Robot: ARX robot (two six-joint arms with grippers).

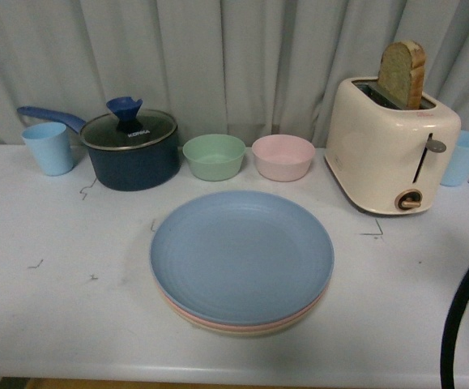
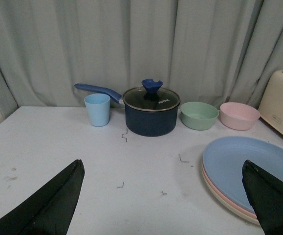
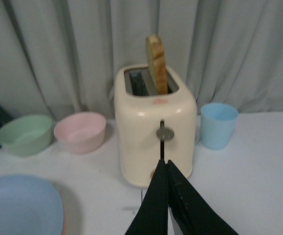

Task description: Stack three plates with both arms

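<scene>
Neither gripper shows from the front; only a black cable (image 1: 461, 316) curves up at the right edge. At the table's (image 1: 56, 267) middle the blue plate (image 1: 242, 255) tops a stack, with the pink plate (image 1: 187, 318) and beige plate (image 1: 254, 331) showing as thin rims beneath. They look stiff, light and matte; the thin rim seems the only hold.

Left wrist: left gripper (image 2: 163, 205) spread wide, holding nothing, stack just beside one finger.

Right wrist: right gripper (image 3: 168, 205) pressed together, empty, toaster (image 3: 153, 127) behind it.
</scene>
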